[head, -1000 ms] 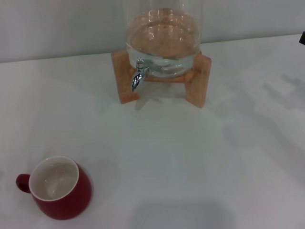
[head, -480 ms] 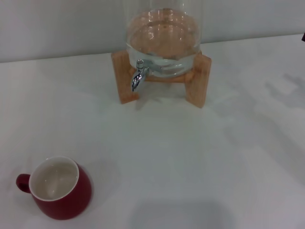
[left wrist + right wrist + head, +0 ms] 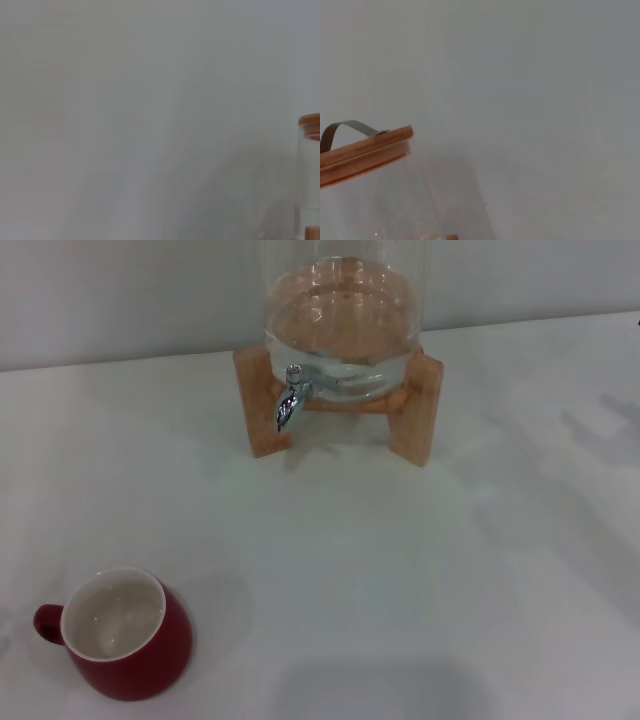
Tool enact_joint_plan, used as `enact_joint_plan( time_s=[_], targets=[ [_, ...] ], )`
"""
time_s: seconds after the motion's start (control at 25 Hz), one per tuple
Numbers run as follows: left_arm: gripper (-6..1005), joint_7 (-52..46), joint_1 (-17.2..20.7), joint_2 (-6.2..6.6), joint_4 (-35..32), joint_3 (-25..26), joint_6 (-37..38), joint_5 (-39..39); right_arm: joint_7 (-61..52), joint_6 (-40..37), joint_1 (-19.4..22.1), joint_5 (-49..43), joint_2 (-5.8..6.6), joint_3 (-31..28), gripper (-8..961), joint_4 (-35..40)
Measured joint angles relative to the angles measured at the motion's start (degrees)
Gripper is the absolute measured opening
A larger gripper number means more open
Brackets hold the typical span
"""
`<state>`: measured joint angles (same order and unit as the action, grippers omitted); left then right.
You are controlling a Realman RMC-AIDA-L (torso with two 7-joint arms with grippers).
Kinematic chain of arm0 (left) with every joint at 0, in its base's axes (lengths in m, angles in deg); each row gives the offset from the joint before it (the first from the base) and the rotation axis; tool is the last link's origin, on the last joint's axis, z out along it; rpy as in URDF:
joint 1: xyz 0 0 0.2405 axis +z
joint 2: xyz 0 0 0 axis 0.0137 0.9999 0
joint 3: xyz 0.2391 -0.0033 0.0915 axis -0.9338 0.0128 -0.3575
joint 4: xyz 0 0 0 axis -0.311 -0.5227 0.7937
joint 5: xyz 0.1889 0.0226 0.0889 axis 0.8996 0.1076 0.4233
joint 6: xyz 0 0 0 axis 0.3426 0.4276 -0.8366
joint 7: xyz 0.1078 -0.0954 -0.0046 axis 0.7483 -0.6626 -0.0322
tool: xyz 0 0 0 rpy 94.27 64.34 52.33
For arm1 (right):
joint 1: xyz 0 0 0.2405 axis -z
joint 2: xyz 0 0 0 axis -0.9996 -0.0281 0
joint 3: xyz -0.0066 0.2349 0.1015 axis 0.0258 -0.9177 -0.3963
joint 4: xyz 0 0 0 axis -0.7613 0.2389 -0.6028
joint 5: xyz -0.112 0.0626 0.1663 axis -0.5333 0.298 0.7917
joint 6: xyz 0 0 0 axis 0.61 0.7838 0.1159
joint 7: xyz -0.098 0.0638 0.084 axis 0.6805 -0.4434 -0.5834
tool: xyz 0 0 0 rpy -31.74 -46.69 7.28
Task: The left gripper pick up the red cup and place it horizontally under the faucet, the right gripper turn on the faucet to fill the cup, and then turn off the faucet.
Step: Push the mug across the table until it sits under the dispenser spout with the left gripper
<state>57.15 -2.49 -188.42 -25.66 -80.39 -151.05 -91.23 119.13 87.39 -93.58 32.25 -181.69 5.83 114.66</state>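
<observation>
Red cup (image 3: 128, 632) upright on desk (image 3: 400, 570) at 7 o'clock; faucet (image 3: 291, 400) at 12, well apart; neither gripper visible, both open.

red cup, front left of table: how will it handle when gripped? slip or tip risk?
The red cup looks glazed and glossy, so probably slippery under hard fingers, and rigid. It sits upright on the table with a rounded, wide body, so it likely resists tipping. It appears empty, so probably fairly light, though brittle if dropped. Neither gripper is in view.
</observation>
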Motion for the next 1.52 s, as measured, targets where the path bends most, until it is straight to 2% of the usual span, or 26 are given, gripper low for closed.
enact_joint_plan(
  time_s=[0.4,0.84,1.24,1.52],
  targets=[
    [816,-4.8,-0.1,0.12,1.0,0.0,1.6,2.0,-0.2,0.0,-0.5,0.0,0.13,-0.8,781,0.0],
    [814,-5.5,0.0,0.06,1.7,0.0,3.3,5.1,-0.3,-0.1,-1.0,0.0,0.17,-0.8,780,0.0],
    [812,0.8,-0.3,-0.02,6.3,0.0,4.7,6.4,-0.4,0.0,-1.0,0.0,0.18,-0.8,780,0.2],
    [811,1.7,-0.1,-0.06,7.5,0.0,5.3,6.4,-0.4,0.0,-1.6,0.0,0.2,-1.0,781,0.5]
  ],
)
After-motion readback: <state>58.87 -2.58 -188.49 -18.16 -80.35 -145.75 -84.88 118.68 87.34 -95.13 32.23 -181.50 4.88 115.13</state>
